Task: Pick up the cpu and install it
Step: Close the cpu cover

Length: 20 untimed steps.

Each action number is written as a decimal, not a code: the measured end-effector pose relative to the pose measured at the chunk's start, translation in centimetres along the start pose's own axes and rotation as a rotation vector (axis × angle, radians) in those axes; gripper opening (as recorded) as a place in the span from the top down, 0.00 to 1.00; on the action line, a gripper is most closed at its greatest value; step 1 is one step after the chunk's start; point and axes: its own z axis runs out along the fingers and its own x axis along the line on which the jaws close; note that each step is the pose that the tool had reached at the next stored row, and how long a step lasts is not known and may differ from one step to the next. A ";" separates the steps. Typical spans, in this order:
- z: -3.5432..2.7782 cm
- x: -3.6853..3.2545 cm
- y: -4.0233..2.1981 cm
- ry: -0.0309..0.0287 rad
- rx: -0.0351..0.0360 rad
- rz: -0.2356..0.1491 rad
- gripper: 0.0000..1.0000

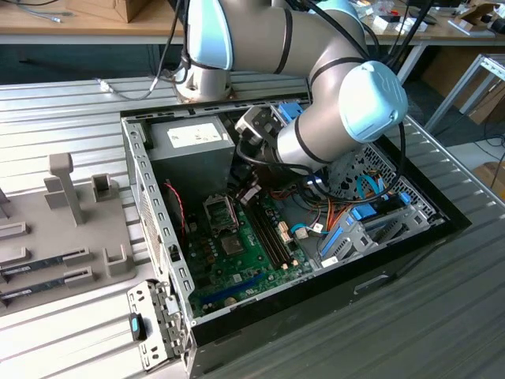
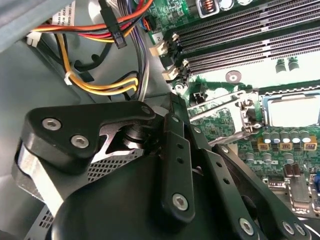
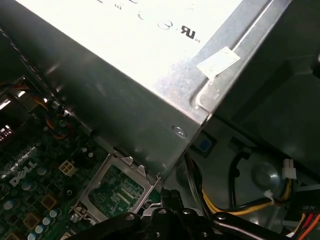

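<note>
Green motherboard [image 1: 237, 260] lies in the open computer case [image 1: 339, 288], with the arm reaching in from the far side.
Toward the far end of the board, the socket [image 1: 221, 212] has its hinged lid [image 2: 225, 114] raised. A pale silver-grey square, apparently the cpu [image 2: 292, 111], lies flat inside it. The black gripper [image 1: 246, 193] hangs just right of the socket; how its jaws stand cannot be told. Beyond sits the grey power supply [image 1: 189, 142].

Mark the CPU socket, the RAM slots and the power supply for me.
CPU socket [image 1: 220, 212], exterior view, on the middle of its dark frame.
RAM slots [image 2: 240, 41], second wrist view, on one of the long dark slots.
power supply [image 1: 192, 150], exterior view, on its grey side wall.
</note>
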 end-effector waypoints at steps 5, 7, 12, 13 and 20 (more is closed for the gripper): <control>0.36 -0.01 -0.17 0.0000 -0.0018 0.000 0.89; 0.41 -0.01 -0.19 0.0000 -0.0019 0.000 0.89; 0.44 0.05 -0.15 -0.0029 -0.0060 -0.001 0.89; 0.45 0.10 -0.11 -0.0040 -0.0074 -0.001 0.89; 0.50 0.34 -0.01 -0.0124 -0.0191 -0.005 0.89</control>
